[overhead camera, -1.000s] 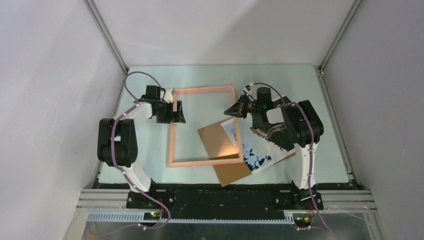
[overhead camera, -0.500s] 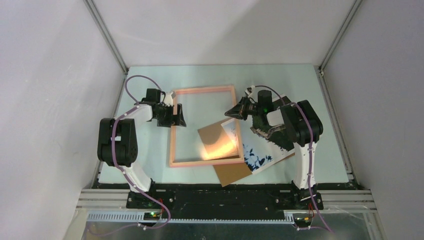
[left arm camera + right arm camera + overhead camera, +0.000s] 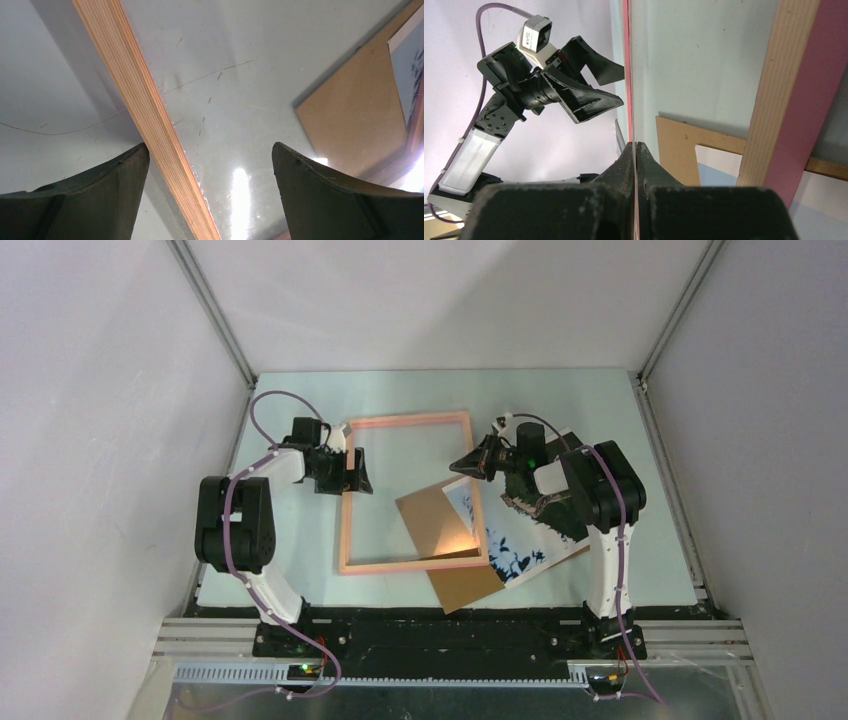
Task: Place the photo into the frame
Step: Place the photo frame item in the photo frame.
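The photo (image 3: pixel 508 552) lies flat, picture side up, just right of the frame (image 3: pixel 408 419). Its long axis runs roughly away from the arm bases but skewed, the far end leaning toward the frame, so one corner sits under the frame's right rail. It has a white border, pale blue ground and dark leaf silhouettes at its near end; the right arm hides its far part. The frame is thin and salmon-pink and lies flat, its long axis also running near to far. A brown board (image 3: pixel 440 525) fills the frame's near-right corner, pokes out past the near rail and lies under the photo's left edge. The left gripper (image 3: pixel 355 468) has its fingers spread wide, astride the frame's left rail. The right gripper (image 3: pixel 458 466) is pressed together on nothing, its tip by the right rail near the far corner. The table (image 3: pixel 440 390) shows only a narrow band beyond the frame's far rail and a broader strip left of the frame.
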Action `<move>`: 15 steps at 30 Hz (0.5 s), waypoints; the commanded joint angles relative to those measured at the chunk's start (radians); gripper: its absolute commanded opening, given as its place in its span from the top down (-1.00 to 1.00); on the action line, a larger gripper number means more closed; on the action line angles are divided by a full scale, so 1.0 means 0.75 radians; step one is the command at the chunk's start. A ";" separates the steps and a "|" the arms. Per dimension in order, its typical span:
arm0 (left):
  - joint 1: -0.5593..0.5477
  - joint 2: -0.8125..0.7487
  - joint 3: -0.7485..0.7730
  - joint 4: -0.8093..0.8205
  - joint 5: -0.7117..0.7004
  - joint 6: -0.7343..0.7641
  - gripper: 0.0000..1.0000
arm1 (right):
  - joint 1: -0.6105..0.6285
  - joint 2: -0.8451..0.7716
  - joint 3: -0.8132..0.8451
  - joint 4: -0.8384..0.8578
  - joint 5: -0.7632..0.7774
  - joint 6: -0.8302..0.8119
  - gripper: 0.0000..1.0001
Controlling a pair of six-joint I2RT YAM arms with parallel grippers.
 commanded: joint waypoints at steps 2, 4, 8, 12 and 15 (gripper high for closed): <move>-0.008 -0.017 -0.020 -0.019 0.101 -0.034 -0.87 | 0.019 0.001 -0.002 0.118 0.013 0.091 1.00; -0.008 -0.019 -0.021 -0.015 0.095 -0.034 -0.87 | 0.019 -0.007 -0.006 0.120 0.016 0.107 1.00; -0.009 -0.024 -0.022 -0.012 0.086 -0.037 -0.87 | 0.019 -0.027 -0.016 0.123 0.025 0.125 1.00; -0.007 -0.029 -0.017 -0.010 0.088 -0.039 -0.88 | 0.016 -0.037 -0.024 0.136 0.034 0.149 1.00; -0.008 -0.034 -0.019 -0.008 0.090 -0.035 -0.89 | 0.017 -0.033 -0.027 0.164 0.033 0.183 1.00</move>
